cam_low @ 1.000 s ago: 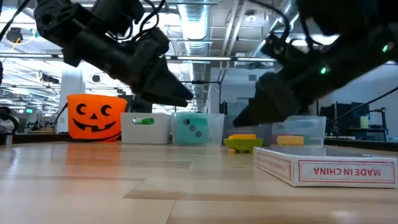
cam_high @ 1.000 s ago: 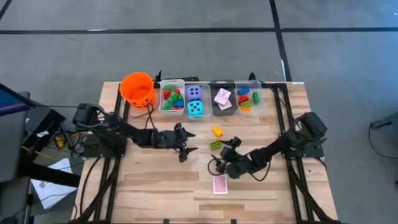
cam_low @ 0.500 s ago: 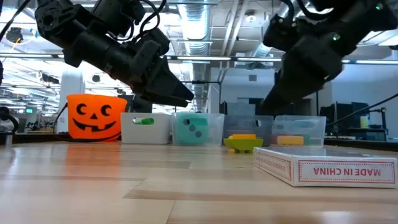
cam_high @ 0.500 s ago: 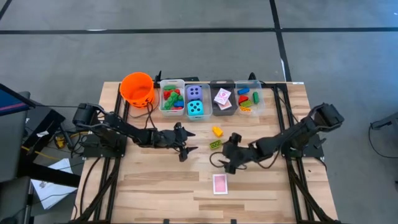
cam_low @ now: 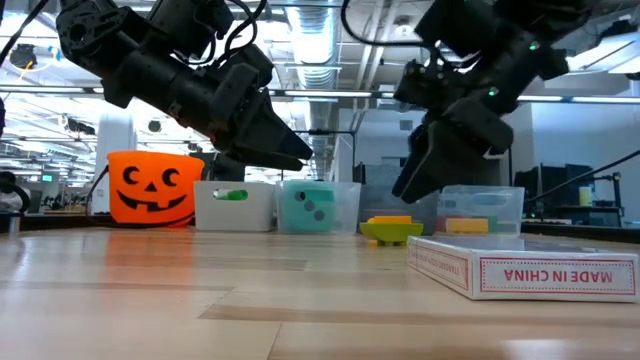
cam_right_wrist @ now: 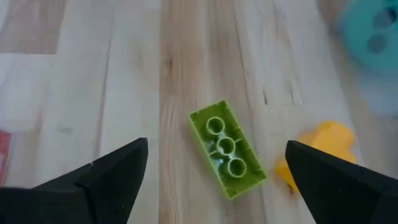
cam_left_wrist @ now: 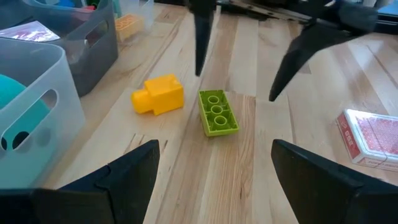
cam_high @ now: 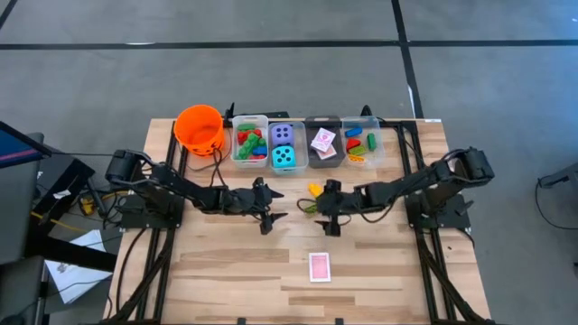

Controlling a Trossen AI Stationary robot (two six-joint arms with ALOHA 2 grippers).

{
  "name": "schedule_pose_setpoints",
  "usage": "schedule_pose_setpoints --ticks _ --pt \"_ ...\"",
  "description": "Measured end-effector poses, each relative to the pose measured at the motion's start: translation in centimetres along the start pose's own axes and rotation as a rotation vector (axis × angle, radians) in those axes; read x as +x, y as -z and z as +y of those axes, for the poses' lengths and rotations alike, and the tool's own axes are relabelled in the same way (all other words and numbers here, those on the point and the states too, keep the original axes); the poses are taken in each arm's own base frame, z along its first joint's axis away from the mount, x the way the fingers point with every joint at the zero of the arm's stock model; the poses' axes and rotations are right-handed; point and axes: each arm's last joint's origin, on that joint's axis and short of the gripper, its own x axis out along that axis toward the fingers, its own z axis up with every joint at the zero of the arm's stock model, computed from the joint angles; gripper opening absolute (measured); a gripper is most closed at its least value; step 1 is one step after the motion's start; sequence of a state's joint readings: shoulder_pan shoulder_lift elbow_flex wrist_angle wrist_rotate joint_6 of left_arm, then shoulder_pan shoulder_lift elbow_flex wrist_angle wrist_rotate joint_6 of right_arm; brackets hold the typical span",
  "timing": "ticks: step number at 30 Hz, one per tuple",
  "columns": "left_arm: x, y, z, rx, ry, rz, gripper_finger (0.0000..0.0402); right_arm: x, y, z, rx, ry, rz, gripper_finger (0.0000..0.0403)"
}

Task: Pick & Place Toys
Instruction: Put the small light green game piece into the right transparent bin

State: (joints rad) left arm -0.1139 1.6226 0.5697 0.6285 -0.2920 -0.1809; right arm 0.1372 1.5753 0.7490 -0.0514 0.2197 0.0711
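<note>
The green brick (cam_right_wrist: 226, 149) lies flat on the table (cam_high: 226, 262), underside up, three hollow tubes in a row along its long axis; in the high view that axis runs roughly across the table, toward the left tool; the yellow brick (cam_left_wrist: 158, 95) lies just beside it, on the side of the bins, apart from it. The right arm is stretched low across the table from the right edge, its wrist bent downward; the right tool (cam_high: 328, 213) is held above the green brick with its fingers spread wide, nothing between them, the brick lying below the gap and untouched. The left arm is reached in from the left, its left tool (cam_high: 271, 206) raised near the table's middle, also wide and empty, pointed toward both bricks. A pink-backed card deck (cam_high: 319, 266) lies nearer the front edge, well apart.
</note>
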Motion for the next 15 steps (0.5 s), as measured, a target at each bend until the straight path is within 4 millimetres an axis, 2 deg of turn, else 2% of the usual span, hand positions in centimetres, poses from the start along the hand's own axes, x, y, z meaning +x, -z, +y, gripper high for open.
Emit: schedule_pose_setpoints --ticks 5,15 --pt "-0.01 0.00 0.00 0.000 0.000 0.000 0.0302 0.23 0.02 -0.87 0.033 -0.114 0.018 0.0374" --pt "-0.01 0.00 0.01 0.000 -0.001 0.000 0.0299 0.28 0.20 -1.22 -0.061 -0.050 0.032 0.0374"
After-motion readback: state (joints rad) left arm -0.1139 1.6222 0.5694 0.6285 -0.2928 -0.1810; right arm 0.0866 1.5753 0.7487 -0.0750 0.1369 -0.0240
